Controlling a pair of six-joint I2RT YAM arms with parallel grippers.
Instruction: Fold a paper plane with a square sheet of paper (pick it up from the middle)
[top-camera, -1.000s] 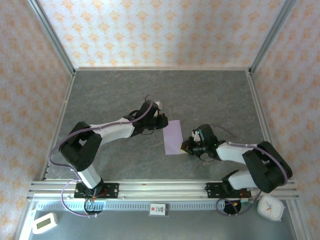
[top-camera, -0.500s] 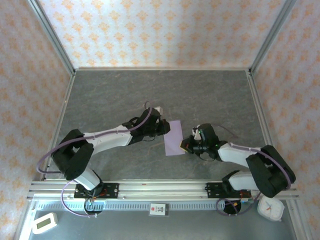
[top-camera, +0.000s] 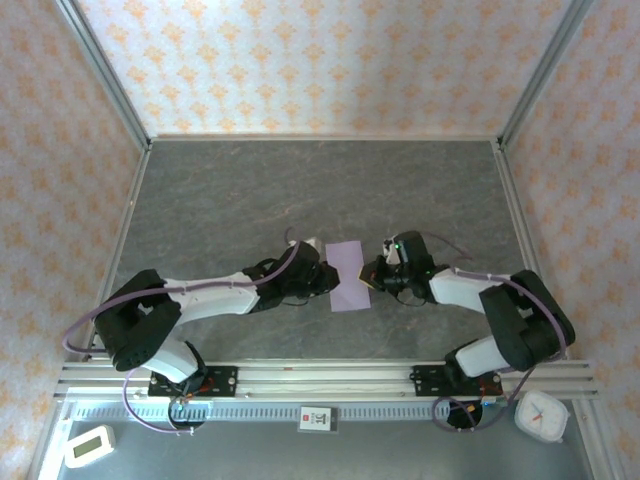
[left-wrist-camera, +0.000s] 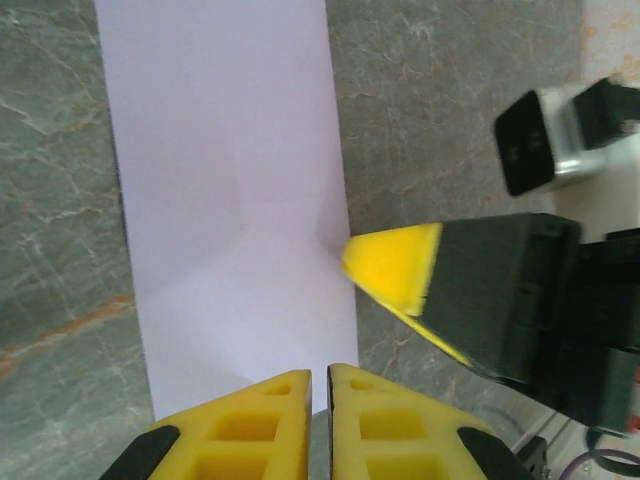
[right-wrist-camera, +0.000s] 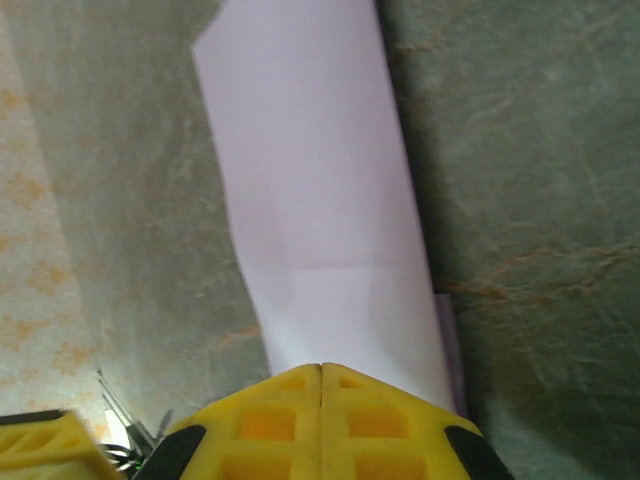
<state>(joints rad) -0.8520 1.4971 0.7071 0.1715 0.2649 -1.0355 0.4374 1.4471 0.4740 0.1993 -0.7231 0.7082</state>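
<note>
- Paper (left-wrist-camera: 230, 180) lay flat mid-desk, between the two arms. It read as a narrow rectangle rather than a square. It was probably folded double, since a second layer peeked along one long edge in the right wrist view.
- Desk (top-camera: 250, 190): grey, marbled, smooth-looking.
- Paper was thin, matte, plain lavender with crisp straight edges. Faint puckers fanned out from the middle of one long edge.
- Left fingers (left-wrist-camera: 300, 420): yellow, ribbed, nearly together with a thin slit between them, at the paper's near edge. Could not tell whether they pinched it.
- Right fingers (right-wrist-camera: 300, 420): clenched tight, tip touching the puckered edge. Could not tell whether they were pinching or only pressing.
- Handling, judged: very light and limp, likely to skate on the smooth desk. Any stray pinch would leave a lasting crease.
- Best hold, judged: a lifted edge near its middle, with the other fingers pinning the sheet.
</note>
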